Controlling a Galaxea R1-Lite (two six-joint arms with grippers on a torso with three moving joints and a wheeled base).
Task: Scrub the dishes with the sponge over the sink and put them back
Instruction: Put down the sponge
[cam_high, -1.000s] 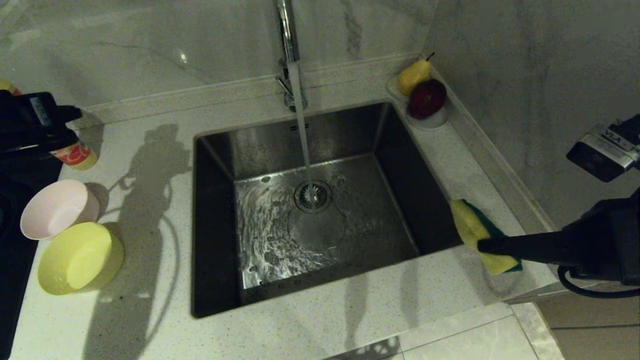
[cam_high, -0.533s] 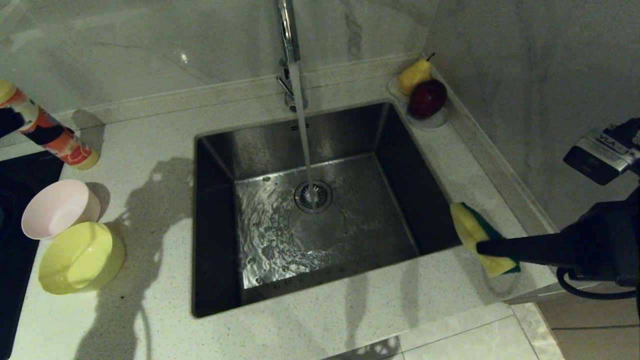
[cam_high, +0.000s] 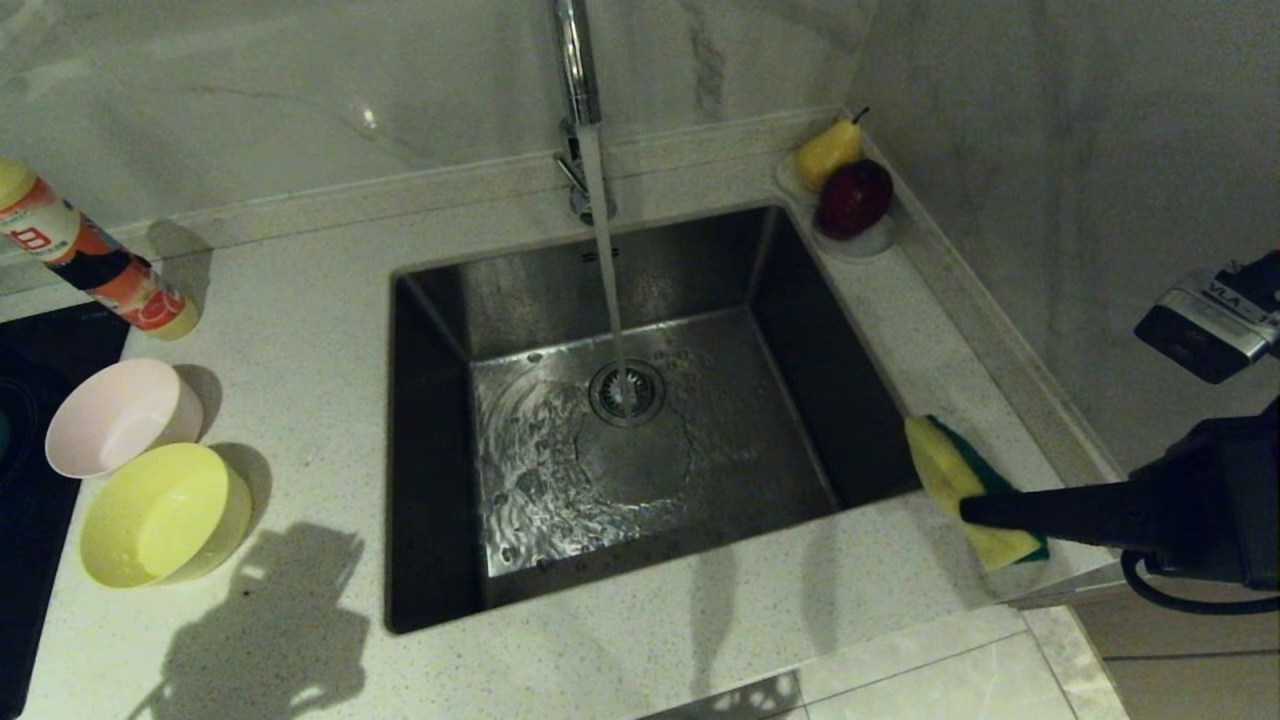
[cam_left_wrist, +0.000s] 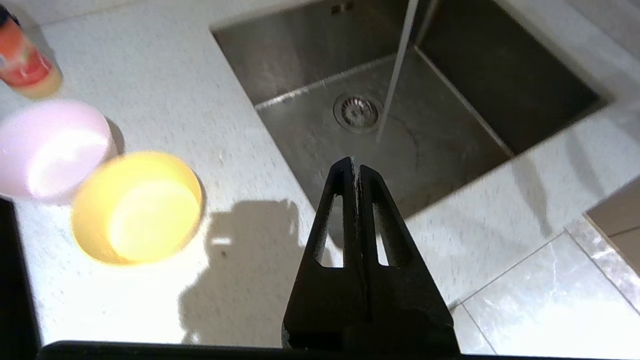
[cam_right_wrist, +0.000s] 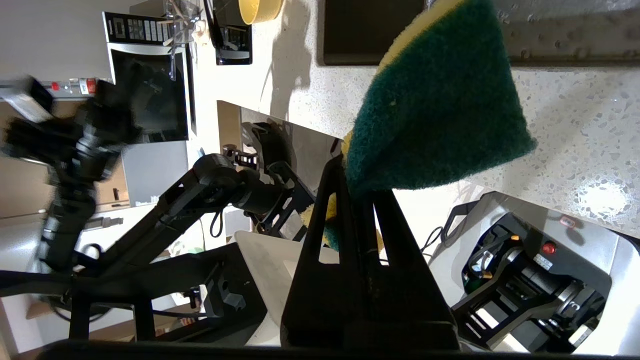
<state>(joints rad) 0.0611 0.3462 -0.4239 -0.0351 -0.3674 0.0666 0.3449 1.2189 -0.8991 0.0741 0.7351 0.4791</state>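
Note:
A pale pink bowl (cam_high: 120, 415) and a yellow bowl (cam_high: 160, 515) stand side by side on the counter left of the sink (cam_high: 430, 450). Water runs from the tap (cam_high: 575, 60) onto the drain. My right gripper (cam_high: 965, 510) hovers over the counter at the sink's right edge, shut on the yellow and green sponge (cam_high: 945, 465); its green face (cam_right_wrist: 440, 95) fills the right wrist view above the gripper (cam_right_wrist: 356, 185). The left gripper (cam_left_wrist: 354, 162) is shut and holds nothing. It is high above the counter's front, with the yellow bowl (cam_left_wrist: 137, 207) and pink bowl (cam_left_wrist: 50, 147) below.
An orange and white bottle (cam_high: 90, 265) leans at the back left. A white saucer (cam_high: 870, 240) holding a pear and a red apple sits in the back right corner. A black cooktop (cam_high: 30, 480) borders the bowls on the left. A marble wall rises on the right.
The left arm has left the back left of the head view, uncovering the bottle. Its shadow has slid to the counter's front. The right gripper and sponge have stayed put.

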